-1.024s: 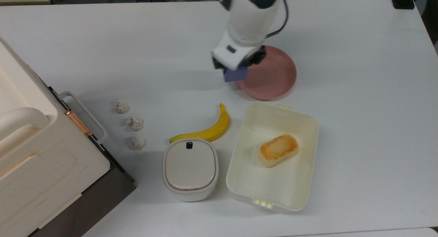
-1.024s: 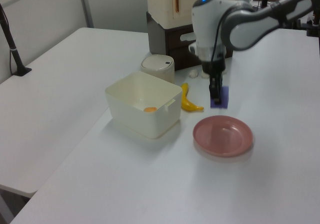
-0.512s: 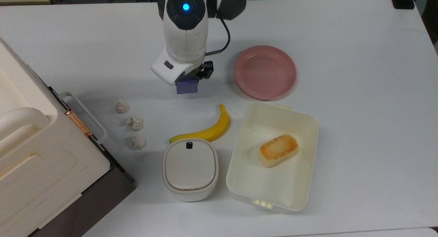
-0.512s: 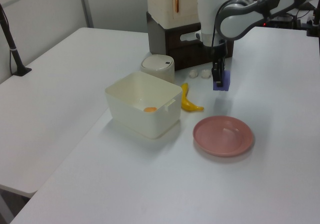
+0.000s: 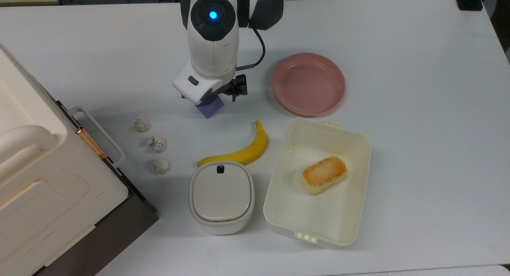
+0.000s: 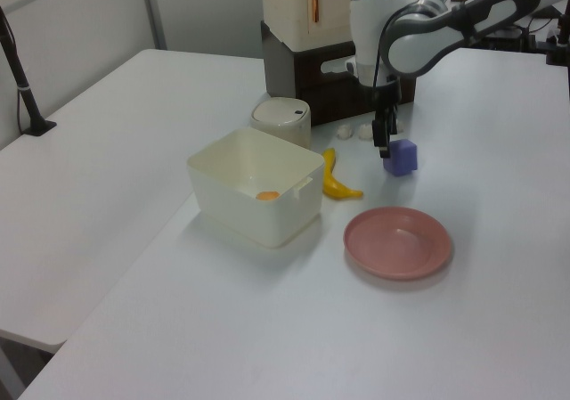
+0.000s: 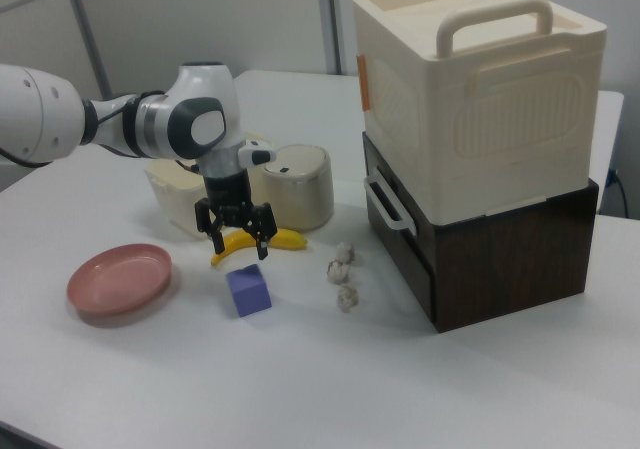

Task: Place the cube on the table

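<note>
Cube: the blue-purple cube [image 7: 248,290] sits on the white desk [image 5: 418,108], between the pink plate [image 5: 308,84] and the three small crumpled lumps [image 5: 151,144]. In the right view one corner turns toward the camera and it looks flat on its bottom face.

My hand: my hand [image 7: 237,228] hangs just above the cube, fingers spread wide and holding nothing. In the right view I see clear space between the fingertips and the top of the cube.

Task state: I judge the cube is already placed on the desk, and only lifting away is left.

How the cube handles: it looks light, stiff and solid, so I think it will not bend or break. The faces are matte, which should give good friction. If I must take it again, I would close on two opposite flat faces, not on the corners, because now it sits turned against my fingers.

Materials and shapes: the desk is smooth and flat. The plate is round, shallow, with a raised rim. The banana [image 5: 243,150] is curved and yellow, near the cube but not touching it. The cream container [image 5: 358,148] is rectangular with rounded corners and holds a toasted bread piece [image 5: 323,174]. The small lidded pot [image 5: 221,196] has a rounded square lid. The big cream box with handles [image 7: 475,79] stands on a dark wooden base [image 7: 500,249].
</note>
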You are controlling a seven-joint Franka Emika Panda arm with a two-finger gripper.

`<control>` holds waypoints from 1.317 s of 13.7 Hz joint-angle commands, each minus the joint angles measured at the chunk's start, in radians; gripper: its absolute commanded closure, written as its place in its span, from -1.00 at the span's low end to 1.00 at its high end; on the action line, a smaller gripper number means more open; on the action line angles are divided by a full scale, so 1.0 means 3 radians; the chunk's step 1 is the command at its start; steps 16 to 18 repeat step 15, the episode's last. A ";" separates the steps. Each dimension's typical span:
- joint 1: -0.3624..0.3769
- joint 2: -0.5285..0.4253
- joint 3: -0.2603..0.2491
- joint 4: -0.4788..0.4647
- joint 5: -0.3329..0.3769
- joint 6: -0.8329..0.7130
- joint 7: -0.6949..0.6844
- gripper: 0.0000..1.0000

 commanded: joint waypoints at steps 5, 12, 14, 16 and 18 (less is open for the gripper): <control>-0.0133 -0.0633 0.0078 0.0193 0.0072 -0.0525 0.0408 -1.00; -0.0634 -0.1033 0.0360 0.0228 0.0077 -0.0970 0.0408 -1.00; -0.0640 -0.1033 0.0339 0.0279 0.0077 -0.1022 0.0408 -1.00; -0.0640 -0.1033 0.0334 0.0295 0.0072 -0.1022 0.0408 -1.00; -0.0640 -0.1033 0.0334 0.0295 0.0072 -0.1022 0.0408 -1.00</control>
